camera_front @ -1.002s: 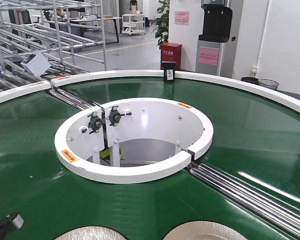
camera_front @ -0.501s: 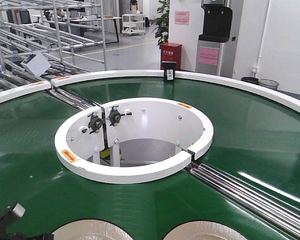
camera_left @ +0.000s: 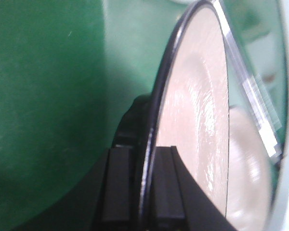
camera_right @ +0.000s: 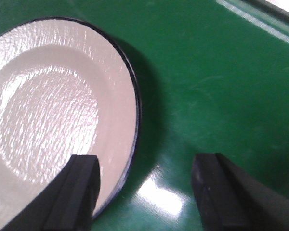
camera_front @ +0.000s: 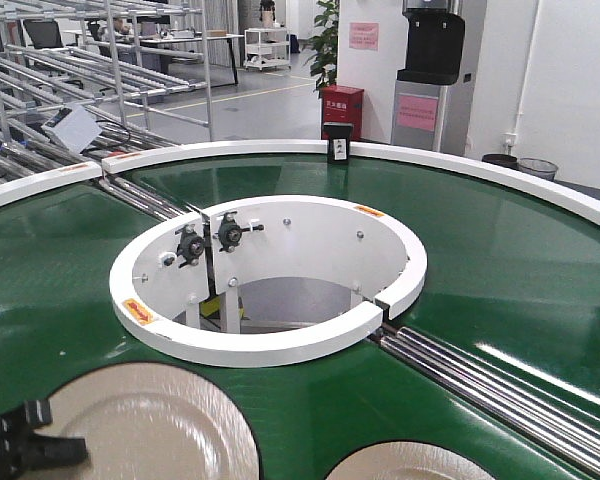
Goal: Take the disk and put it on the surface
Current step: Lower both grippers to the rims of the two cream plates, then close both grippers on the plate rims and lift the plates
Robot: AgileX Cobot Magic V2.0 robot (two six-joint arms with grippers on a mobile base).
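Note:
Two cream disks with dark rims show in the front view. The left disk (camera_front: 150,420) is held tilted above the green belt, with my left gripper (camera_front: 20,445) shut on its left rim. In the left wrist view that disk (camera_left: 197,96) stands edge-on with its rim pinched in my left gripper (camera_left: 143,192). The right disk (camera_front: 410,462) lies flat on the belt. My right gripper (camera_right: 147,168) hangs open over the right disk (camera_right: 53,110), one finger above its rim and the other above the belt. The dark metal tabletop is out of view.
The green curved conveyor belt (camera_front: 500,260) wraps a white ring (camera_front: 270,345) around a central opening. Steel rollers (camera_front: 480,385) cross the belt at the right. A white outer rim (camera_front: 480,170) bounds the far side, with metal racks (camera_front: 90,70) beyond.
The left gripper has closed on the left disk and raised it off the belt; it now looks larger and tilted. The right disk has not moved.

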